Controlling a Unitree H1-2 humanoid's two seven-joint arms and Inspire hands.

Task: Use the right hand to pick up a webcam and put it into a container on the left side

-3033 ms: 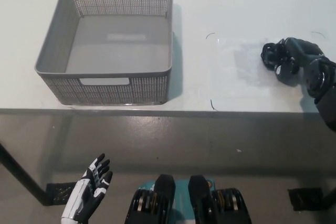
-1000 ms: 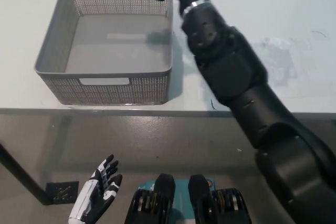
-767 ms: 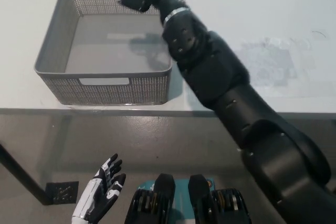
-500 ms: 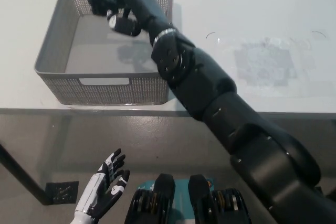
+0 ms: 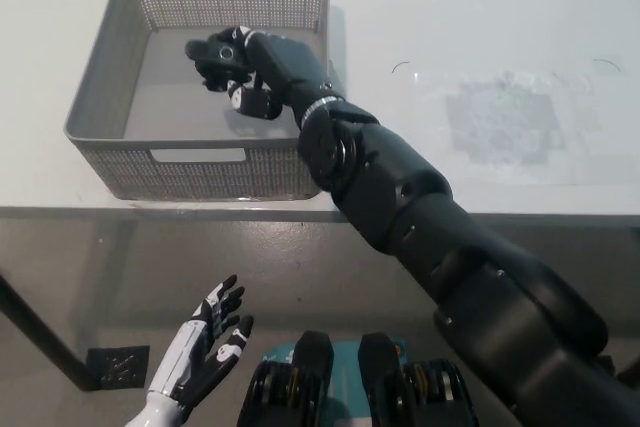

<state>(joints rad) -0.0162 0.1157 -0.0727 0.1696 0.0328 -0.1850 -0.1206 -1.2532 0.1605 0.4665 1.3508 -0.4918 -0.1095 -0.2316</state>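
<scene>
My black right hand (image 5: 240, 69) reaches across the table into the grey perforated basket (image 5: 100, 97) on the left. It is shut on a black webcam (image 5: 218, 55), whose round lens shows at the hand's left end. Hand and webcam hang well above the basket's floor, near its middle. The webcam is clear of the floor. My white left hand (image 5: 205, 352) rests open below the table's front edge at the lower left, palm inward.
The basket stands on a white table (image 5: 480, 17). A shiny scuffed patch (image 5: 510, 117) marks the table at the right. The table's front edge (image 5: 450, 212) runs across the middle, with grey floor below it.
My right arm swung left from the table's right side, carrying the webcam over the basket's far rim, then lowered it into the basket. My left hand drifted slightly right.
</scene>
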